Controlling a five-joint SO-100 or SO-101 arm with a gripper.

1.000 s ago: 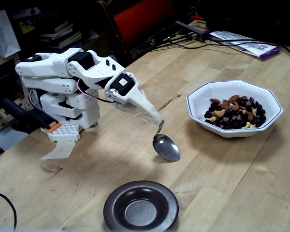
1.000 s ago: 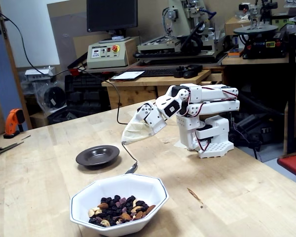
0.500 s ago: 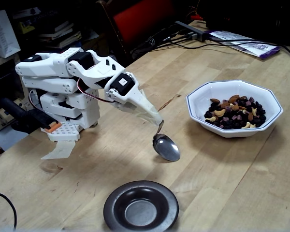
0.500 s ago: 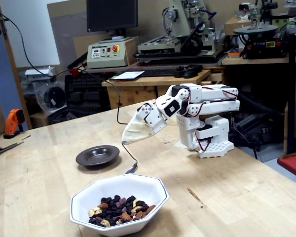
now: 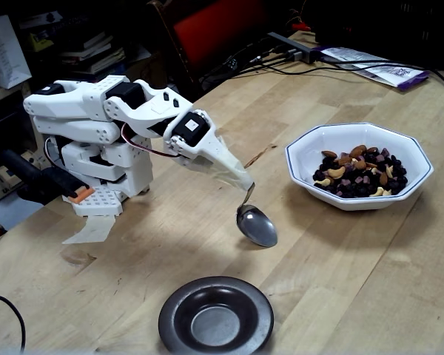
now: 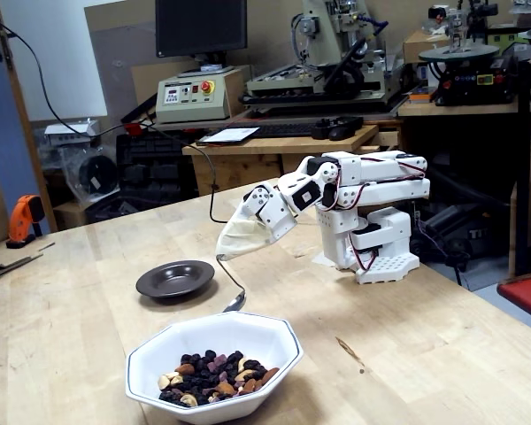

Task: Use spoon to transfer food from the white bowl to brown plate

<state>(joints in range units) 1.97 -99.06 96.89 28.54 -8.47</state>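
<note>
from the left of a fixed view, the white arm reaches out low with the spoon (image 5: 256, 225) fixed at its tip (no fingers show, so i cannot tell how the tip stands), its empty oval hanging just over the table between the bare brown plate (image 5: 215, 318) and the white bowl (image 5: 359, 165). the step in hand looks like the reach for a scoop, so swing right, lift the spoon clear of the bowl's near wall, then dip into the food (image 5: 360, 173) at a shallow angle to avoid flicking nuts out.
</note>
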